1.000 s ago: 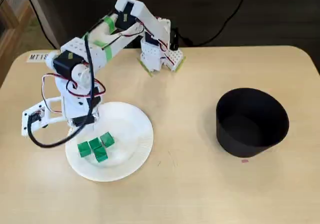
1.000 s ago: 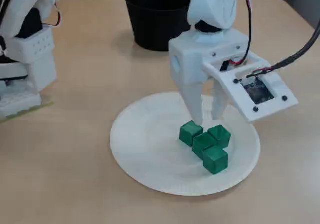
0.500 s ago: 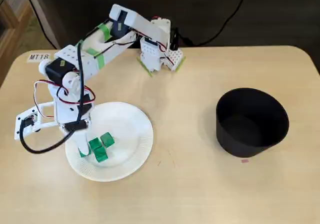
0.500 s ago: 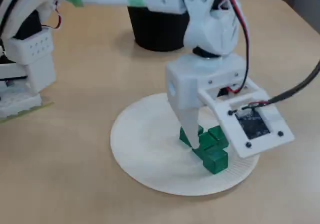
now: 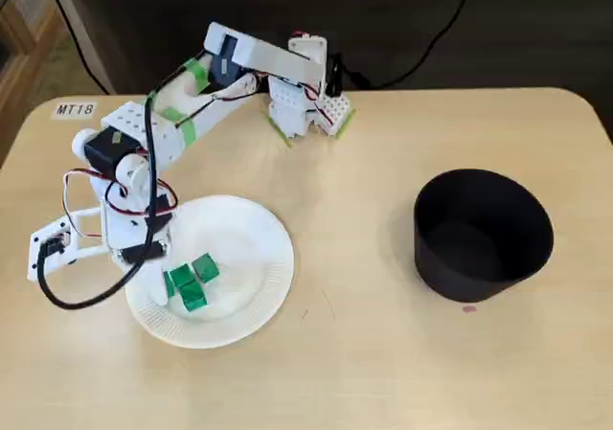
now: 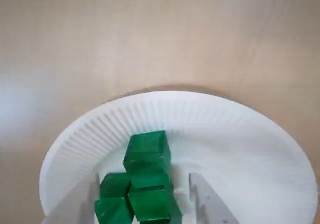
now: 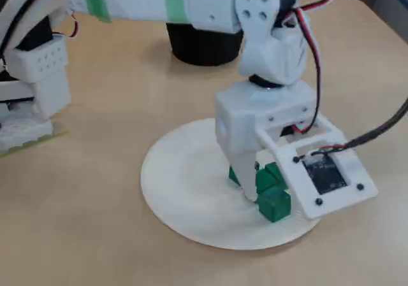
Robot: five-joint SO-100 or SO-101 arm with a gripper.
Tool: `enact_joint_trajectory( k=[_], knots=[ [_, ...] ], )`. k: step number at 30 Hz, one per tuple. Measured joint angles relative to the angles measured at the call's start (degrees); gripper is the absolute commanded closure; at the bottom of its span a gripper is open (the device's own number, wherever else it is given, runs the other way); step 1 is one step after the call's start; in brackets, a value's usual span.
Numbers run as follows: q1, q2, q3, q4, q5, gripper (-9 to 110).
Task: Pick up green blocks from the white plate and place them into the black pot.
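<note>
Fixed view from above first: the white arm [image 5: 144,138] bends down over the left edge of the white plate [image 5: 259,243], and its body covers most of the claw [image 5: 156,286]. The green blocks [image 5: 189,282] sit bunched on the plate, one partly masked. The black pot [image 5: 482,234], round and matte, stands well apart to the right on the pale wood-look worktop [image 5: 364,353].

Wrist view now: a ribbed paper rim and glossy cubes, the lowest cut off by the frame, so four, perhaps. Two pale fingers [image 6: 207,204] straddle the cluster, jaws parted, gripping nothing.

Side fixed view: one tapered finger reaches down just beside the blocks. The camera bracket [image 7: 322,174] hides the other finger, and the arm crosses the pot's top.
</note>
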Motion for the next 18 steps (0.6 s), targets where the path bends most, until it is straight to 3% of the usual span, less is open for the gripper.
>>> enact_joint_trajectory(
  k=[10, 15, 18],
  knots=[
    [0.35, -3.87, -2.72, 0.00, 0.00, 78],
    [0.00, -6.77, -5.27, 0.00, 0.09, 85],
    [-0.35, -8.61, -7.03, 0.00, 0.44, 95]
  ],
)
